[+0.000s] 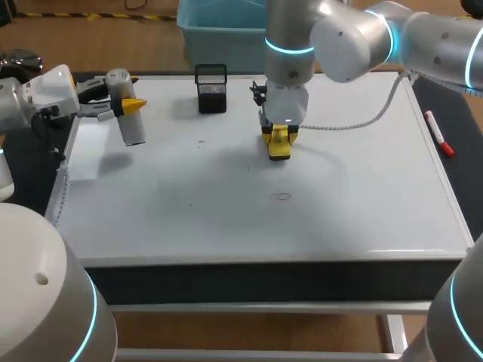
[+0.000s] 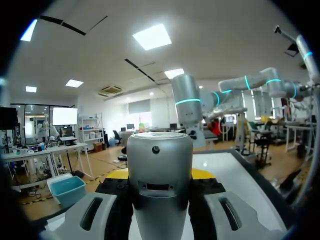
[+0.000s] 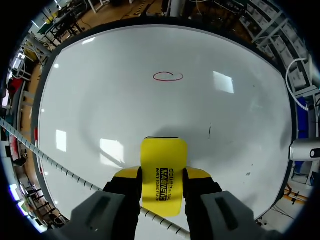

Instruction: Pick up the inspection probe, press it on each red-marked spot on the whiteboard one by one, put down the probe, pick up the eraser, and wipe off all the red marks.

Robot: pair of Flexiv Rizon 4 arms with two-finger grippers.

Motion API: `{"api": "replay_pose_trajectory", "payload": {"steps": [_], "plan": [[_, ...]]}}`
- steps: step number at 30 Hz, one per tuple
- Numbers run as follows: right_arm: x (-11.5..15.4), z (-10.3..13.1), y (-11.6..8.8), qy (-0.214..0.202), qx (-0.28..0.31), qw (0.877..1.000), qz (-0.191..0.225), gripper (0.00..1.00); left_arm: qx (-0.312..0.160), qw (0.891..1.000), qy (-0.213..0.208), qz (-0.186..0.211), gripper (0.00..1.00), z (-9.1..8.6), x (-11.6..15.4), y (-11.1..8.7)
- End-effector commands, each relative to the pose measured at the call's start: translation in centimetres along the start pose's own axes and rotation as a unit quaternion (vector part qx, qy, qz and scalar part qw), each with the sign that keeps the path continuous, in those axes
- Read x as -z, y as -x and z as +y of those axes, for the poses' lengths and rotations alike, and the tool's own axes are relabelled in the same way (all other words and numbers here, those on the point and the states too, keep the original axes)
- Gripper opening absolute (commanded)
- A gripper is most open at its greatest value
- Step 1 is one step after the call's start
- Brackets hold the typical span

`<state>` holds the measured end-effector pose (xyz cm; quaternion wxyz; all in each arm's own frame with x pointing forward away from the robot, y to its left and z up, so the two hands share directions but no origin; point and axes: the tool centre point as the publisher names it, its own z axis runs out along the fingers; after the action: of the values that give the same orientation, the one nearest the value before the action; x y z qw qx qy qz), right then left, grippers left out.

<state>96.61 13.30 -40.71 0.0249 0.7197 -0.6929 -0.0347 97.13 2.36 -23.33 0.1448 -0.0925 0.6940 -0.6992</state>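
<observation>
Yellow eraser (image 3: 163, 160) with black-lettered label (image 3: 165, 186), tight in the right pincer (image 3: 162, 176); silver probe (image 2: 159, 155) tight in the left pincer (image 2: 160, 174).

Bare whiteboard (image 1: 362, 204) runs from the eraser (image 3: 163, 156) clamped in my right pincer (image 3: 162, 176) to the red mark (image 3: 168, 76) ahead. A mesh pen cup (image 1: 211, 89) stands beside my pincer at the far edge. My left pincer (image 1: 126, 107), gripping the probe (image 1: 133, 130), hangs over the left edge. A red marker (image 1: 438, 133) lies well apart at the right edge.

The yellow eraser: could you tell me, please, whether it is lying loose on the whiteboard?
No, the yellow eraser is clamped between both fingers of the right claw.
</observation>
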Motion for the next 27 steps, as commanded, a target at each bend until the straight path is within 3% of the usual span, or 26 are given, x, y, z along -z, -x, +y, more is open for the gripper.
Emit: {"api": "replay_pose_trajectory", "payload": {"steps": [1,27], "plan": [[-0.4,-0.2,0.0,0.002,0.002,1.0,0.004,0.0,-0.001,1.0,0.0,-0.001,0.0,-0.1,0.0,-0.1],[-1.8,-0.7,-1.6,0.017,-0.016,1.0,0.007,0.0,-0.001,1.0,0.0,-0.001,0.0,-0.1,0.0,-0.1]]}}
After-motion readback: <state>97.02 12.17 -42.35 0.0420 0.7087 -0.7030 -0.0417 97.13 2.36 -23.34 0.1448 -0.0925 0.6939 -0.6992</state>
